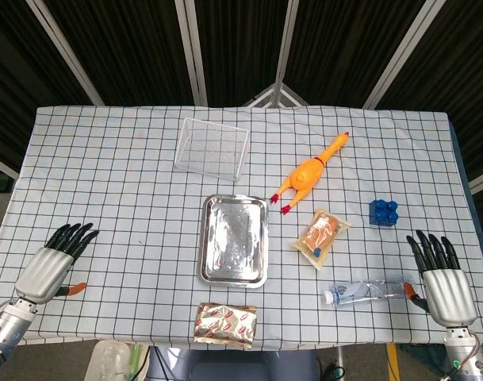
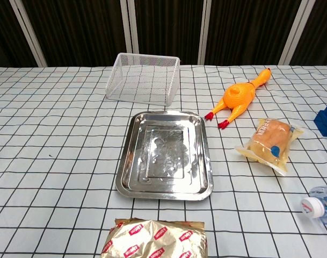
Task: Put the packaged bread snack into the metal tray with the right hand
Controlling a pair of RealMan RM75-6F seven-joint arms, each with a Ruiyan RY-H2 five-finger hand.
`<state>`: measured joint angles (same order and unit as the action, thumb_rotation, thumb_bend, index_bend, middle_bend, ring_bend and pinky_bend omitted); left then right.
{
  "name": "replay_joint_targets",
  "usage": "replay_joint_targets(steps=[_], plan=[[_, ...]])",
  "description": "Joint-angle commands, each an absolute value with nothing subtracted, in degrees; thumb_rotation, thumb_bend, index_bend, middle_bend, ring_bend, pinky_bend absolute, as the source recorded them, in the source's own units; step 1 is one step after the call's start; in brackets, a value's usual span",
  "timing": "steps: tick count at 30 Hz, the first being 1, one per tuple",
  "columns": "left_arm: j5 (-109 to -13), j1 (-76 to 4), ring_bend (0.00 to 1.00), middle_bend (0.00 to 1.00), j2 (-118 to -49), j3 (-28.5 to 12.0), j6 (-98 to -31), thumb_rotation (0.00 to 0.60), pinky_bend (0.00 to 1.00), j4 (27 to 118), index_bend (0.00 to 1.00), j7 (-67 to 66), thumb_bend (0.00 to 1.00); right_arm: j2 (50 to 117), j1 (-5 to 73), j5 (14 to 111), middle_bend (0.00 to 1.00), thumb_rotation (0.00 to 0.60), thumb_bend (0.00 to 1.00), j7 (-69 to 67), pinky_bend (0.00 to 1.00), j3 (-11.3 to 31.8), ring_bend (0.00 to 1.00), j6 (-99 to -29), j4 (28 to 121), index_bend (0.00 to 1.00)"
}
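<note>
The packaged bread snack (image 1: 323, 236) (image 2: 271, 143), a clear wrapper with a golden bun inside, lies flat on the checked cloth just right of the metal tray (image 1: 235, 273) (image 2: 130, 188). The tray sits at the table's centre with nothing in it. My right hand (image 1: 441, 275) hovers near the right front edge with fingers spread, holding nothing, well to the right of the snack. At the left front edge my left hand (image 1: 55, 260) hovers, fingers apart. Neither hand shows in the chest view.
A white wire basket (image 1: 212, 147) (image 2: 143, 78) stands behind the tray. A rubber chicken (image 1: 308, 173) (image 2: 238, 98) lies beyond the snack. A blue block (image 1: 384, 213) and a plastic bottle (image 1: 366, 291) lie between snack and right hand. A gold foil packet (image 1: 225, 324) (image 2: 157, 239) is at the front.
</note>
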<state>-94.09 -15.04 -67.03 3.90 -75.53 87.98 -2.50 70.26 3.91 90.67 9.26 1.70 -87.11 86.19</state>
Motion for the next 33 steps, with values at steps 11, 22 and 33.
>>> replay_joint_targets(steps=[11, 22, 33], plan=[[-93.09, -15.13, 0.0, 0.0, -67.32, 3.6, -74.82, 0.6, 0.03, 87.84, 0.0, -2.85, 0.07, 71.39, 6.21, 92.28, 0.0, 0.6, 0.32, 10.01, 0.0, 1.68, 0.0, -84.59, 85.36, 0.0], [-91.1, -15.41, 0.0, 0.0, -68.32, 1.76, -75.18, 0.6, 0.03, 86.18, 0.0, -2.28, 0.07, 74.22, 17.41, 90.58, 0.0, 0.6, 0.32, 21.94, 0.0, 6.2, 0.0, -70.71, 88.41, 0.0], [-87.77, -15.95, 0.0, 0.0, -68.83, 0.55, -73.05, 0.6, 0.03, 85.81, 0.0, -3.44, 0.07, 78.88, 26.71, 82.36, 0.0, 0.6, 0.32, 33.6, 0.0, 8.72, 0.0, -56.43, 87.84, 0.0]])
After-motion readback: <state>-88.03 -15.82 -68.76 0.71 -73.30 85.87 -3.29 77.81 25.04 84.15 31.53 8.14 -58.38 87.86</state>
